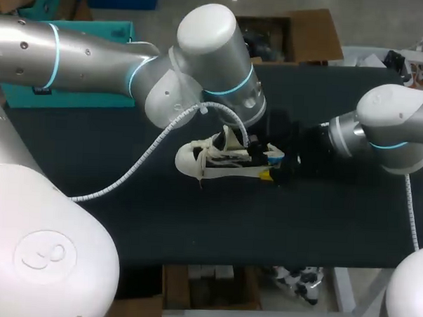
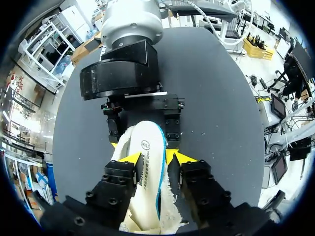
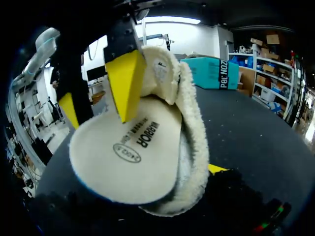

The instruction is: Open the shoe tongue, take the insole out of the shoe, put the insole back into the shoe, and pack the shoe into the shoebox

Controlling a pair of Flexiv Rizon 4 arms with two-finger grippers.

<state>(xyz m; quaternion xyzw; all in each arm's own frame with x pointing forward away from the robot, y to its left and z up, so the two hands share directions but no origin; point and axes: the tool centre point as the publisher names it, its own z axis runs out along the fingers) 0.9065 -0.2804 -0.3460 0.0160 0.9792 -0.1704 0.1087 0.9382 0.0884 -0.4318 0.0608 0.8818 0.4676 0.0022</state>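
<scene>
Left gripper (image 2: 152, 158) part open around insole (image 2: 149, 182) protruding from shoe (image 1: 204, 162); right gripper (image 1: 274, 168) clamps shoe's 3 o'clock end.

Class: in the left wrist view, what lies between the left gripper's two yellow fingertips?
The cream insole lies between them. The left gripper has a finger on either side of it, above the fleece-lined shoe. The left wrist view shows this best.

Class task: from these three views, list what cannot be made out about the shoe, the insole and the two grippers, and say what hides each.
- Head view: left gripper and insole mostly hidden beneath the left arm wrist.
- Right wrist view: right gripper mostly behind insole and shoe.
- Left wrist view: shoe's toe out of sight under the left gripper.
</scene>
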